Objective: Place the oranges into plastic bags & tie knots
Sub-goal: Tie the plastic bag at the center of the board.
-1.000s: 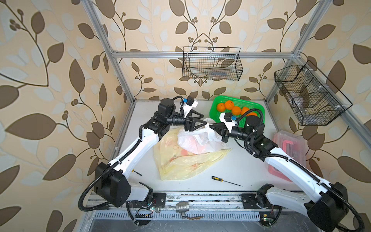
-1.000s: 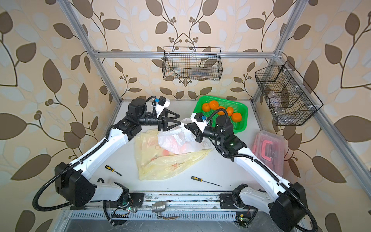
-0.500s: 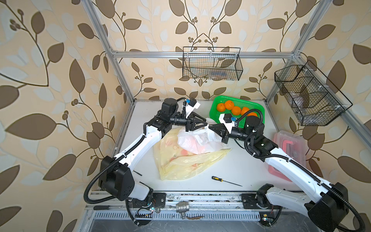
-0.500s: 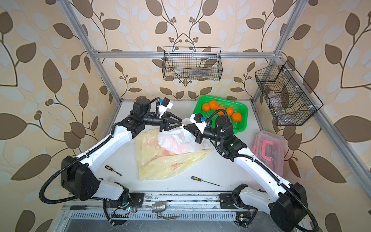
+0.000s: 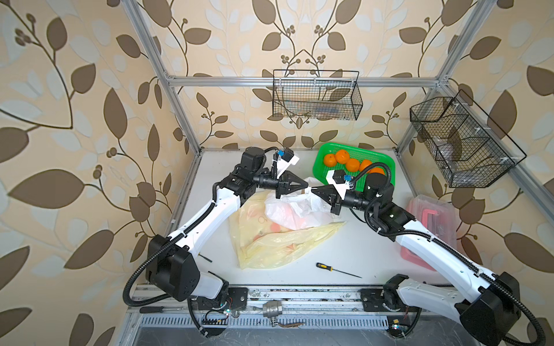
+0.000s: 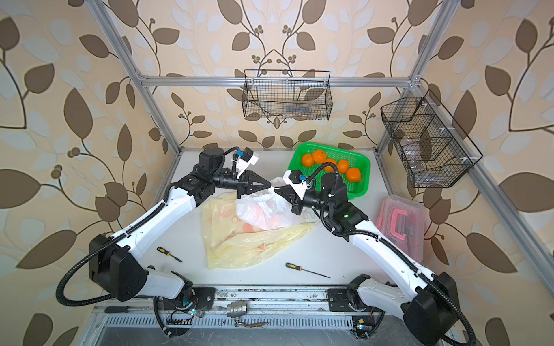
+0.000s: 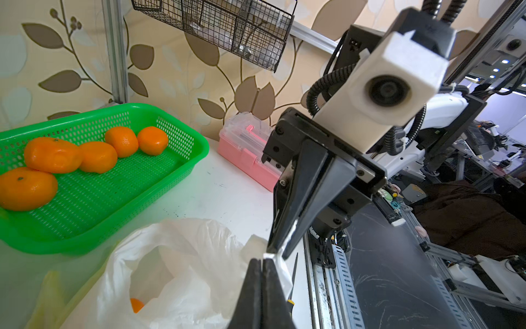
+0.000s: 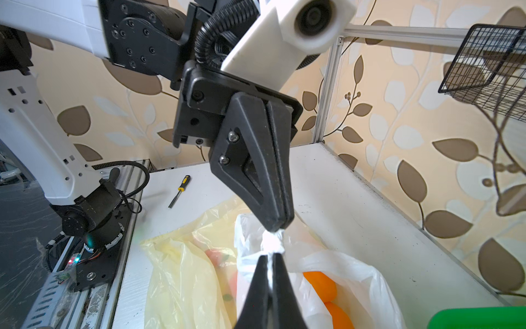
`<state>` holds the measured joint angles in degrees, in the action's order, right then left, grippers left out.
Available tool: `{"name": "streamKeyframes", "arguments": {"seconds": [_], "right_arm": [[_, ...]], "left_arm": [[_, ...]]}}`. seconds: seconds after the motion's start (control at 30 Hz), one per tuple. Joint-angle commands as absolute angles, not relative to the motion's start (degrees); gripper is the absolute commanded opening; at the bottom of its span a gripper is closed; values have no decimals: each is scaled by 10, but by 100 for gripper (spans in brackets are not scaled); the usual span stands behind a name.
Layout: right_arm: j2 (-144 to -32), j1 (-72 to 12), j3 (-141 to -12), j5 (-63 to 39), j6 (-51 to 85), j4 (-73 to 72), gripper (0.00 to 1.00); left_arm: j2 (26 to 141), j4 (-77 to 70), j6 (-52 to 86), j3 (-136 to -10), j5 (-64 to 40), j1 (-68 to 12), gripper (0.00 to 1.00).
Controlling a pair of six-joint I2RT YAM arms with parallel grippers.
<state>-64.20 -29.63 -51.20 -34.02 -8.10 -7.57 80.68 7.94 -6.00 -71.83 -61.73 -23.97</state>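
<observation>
A translucent white plastic bag (image 5: pixel 293 209) with oranges (image 8: pixel 320 284) inside lies on pale yellow plastic bags (image 5: pixel 269 242) at mid-table. Its handles are bunched into a white twist (image 8: pixel 273 242) held up between both grippers. My left gripper (image 5: pixel 305 186) is shut on one end of the twist, its tip (image 8: pixel 277 225) pinching the plastic. My right gripper (image 8: pixel 271 256) is shut on the other end, tip to tip with the left in both top views (image 6: pixel 275 190). Several more oranges (image 7: pixel 54 155) lie in the green basket (image 7: pixel 113 199) behind the right gripper.
A pink-handled clear box (image 5: pixel 431 221) stands at the table's right edge. One screwdriver (image 5: pixel 325 266) lies near the front and another (image 6: pixel 165 251) by the left arm. Black wire baskets hang on the back wall (image 5: pixel 314 96) and the right wall (image 5: pixel 455 137).
My left gripper has closed its open jaws on the white bag's handle. The right arm has stayed still.
</observation>
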Motion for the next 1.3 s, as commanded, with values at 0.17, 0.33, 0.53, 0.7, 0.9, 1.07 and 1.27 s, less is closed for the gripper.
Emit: {"name": "streamKeyframes", "arguments": {"seconds": [0.17,0.33,0.53,0.7,0.9,1.07,1.27], "right_arm": [[-604,-292,-490,-318,-90,-56,0],[-596,-287,-476,-297,-76,-60,0],[-606,-282,-478,-255,-58,-53,0],[-614,-281,-483,-267,-49,-70,0],[-621,-282,-490,-275,-47,-75,0],[-624,-283,-490,-275,-45,-81,0],[-626,-283,-492,-267,-38,-84,0]], "left_arm": [[756,57,-61,-706,-530,-233,0],[743,53,-56,-695,-511,-230,0],[735,34,-40,-689,-510,-229,0],[758,8,-14,-699,-534,-229,53],[782,-39,27,-704,-484,-226,99],[816,-51,35,-723,-524,-226,99],[868,-73,52,-756,-584,-231,99]]}}
